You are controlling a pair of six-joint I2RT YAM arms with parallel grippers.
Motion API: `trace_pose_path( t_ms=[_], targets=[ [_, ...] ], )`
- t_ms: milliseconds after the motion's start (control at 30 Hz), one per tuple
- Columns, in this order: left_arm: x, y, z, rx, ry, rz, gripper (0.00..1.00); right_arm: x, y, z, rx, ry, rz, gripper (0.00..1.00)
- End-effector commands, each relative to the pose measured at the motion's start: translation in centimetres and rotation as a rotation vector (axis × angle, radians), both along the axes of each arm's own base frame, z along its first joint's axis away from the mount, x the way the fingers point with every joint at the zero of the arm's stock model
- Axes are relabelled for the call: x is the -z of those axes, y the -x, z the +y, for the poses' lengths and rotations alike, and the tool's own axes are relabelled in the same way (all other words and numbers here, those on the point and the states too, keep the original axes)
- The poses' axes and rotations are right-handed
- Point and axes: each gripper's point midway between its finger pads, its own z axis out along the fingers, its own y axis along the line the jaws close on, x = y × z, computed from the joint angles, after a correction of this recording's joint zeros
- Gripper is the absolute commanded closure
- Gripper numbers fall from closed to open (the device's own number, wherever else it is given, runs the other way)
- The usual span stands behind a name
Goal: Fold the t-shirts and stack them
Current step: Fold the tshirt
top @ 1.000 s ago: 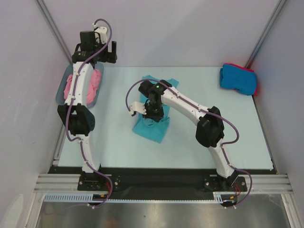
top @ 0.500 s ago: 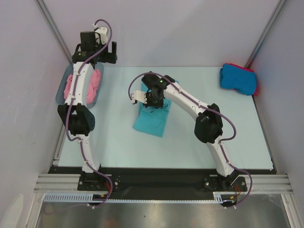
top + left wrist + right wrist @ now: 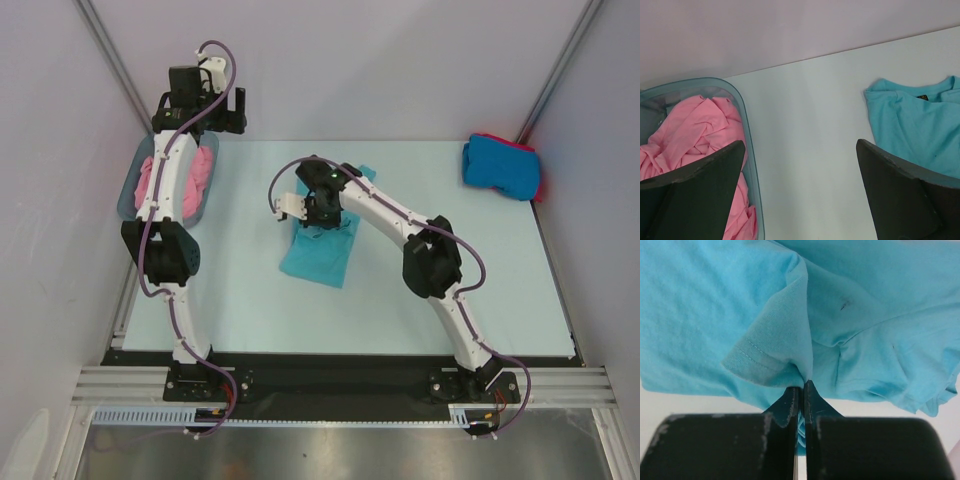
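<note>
On the pale blue counter [image 3: 230,290], the teal short-sleeved cloth t-shirt [image 3: 318,262] now lies farther back and narrower.
It sits mid-counter, long axis near-to-far, collar toward the back wall; the right pincer [image 3: 801,386] is clamped on a fold of it, and the left pincer [image 3: 800,145] gapes wide, holding nothing.

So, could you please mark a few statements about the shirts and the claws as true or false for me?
1. The right claw is shut on a fold of the teal t-shirt. True.
2. The pink t-shirt lies crumpled inside the tub. True.
3. The left claw is clamped on the pink t-shirt. False: the left claw is wide open and holds nothing.
4. The bright blue t-shirt is spread flat in the middle of the table. False: the bright blue t-shirt sits folded at the far right corner, on top of the red t-shirt.
</note>
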Motion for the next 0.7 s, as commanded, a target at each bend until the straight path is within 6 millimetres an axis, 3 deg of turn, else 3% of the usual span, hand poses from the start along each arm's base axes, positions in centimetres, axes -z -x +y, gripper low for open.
trace_pose_path(
  t_ms=[0,333,367,400,433,467,500,533,567,633,667],
  targets=[
    [-2.3,-0.5,0.6,-0.011,-0.008,-0.067,0.0,-1.5,-1.5,1.1,0.007,-0.05,-0.059,1.0],
    [-1.8,-0.5,0.4,-0.007,-0.006,-0.055,0.0,-1.2,-2.8,1.4,0.061,-0.066,-0.11,1.0],
    [-1.8,-0.5,0.5,-0.007,-0.006,-0.055,0.0,-1.5,-3.9,0.9,0.11,-0.046,-0.173,0.88],
    [-1.7,-0.5,0.5,-0.007,-0.006,-0.052,0.0,-3.5,-6.1,1.8,0.17,-0.125,-0.284,0.78],
    [-1.6,-0.4,0.4,-0.004,-0.006,-0.05,0.0,-2.6,-6.5,1.3,0.214,-0.118,-0.327,0.71],
    [-1.6,-0.4,0.4,-0.005,-0.007,-0.05,0.0,-3.3,-7.5,0.9,0.259,-0.128,-0.402,0.59],
    [-1.5,-0.4,0.4,-0.004,-0.005,-0.049,0.0,-6.4,-8.4,1.6,0.27,-0.217,-0.489,0.53],
    [-1.5,-0.4,0.4,-0.004,-0.005,-0.048,0.0,-5.4,-8.2,1.4,0.277,-0.216,-0.503,0.45],
    [-1.5,-0.4,0.4,-0.004,-0.005,-0.048,0.0,-6.5,-8.5,1.5,0.291,-0.235,-0.546,0.28],
    [-1.5,-0.4,0.3,-0.001,-0.005,-0.047,0.0,-7.2,-8.6,1.8,0.293,-0.246,-0.584,0.18],
    [-1.5,-0.4,0.3,0.0,-0.004,-0.047,0.0,-7.5,-8.7,2.0,0.294,-0.247,-0.59,0.05]
  ],
)
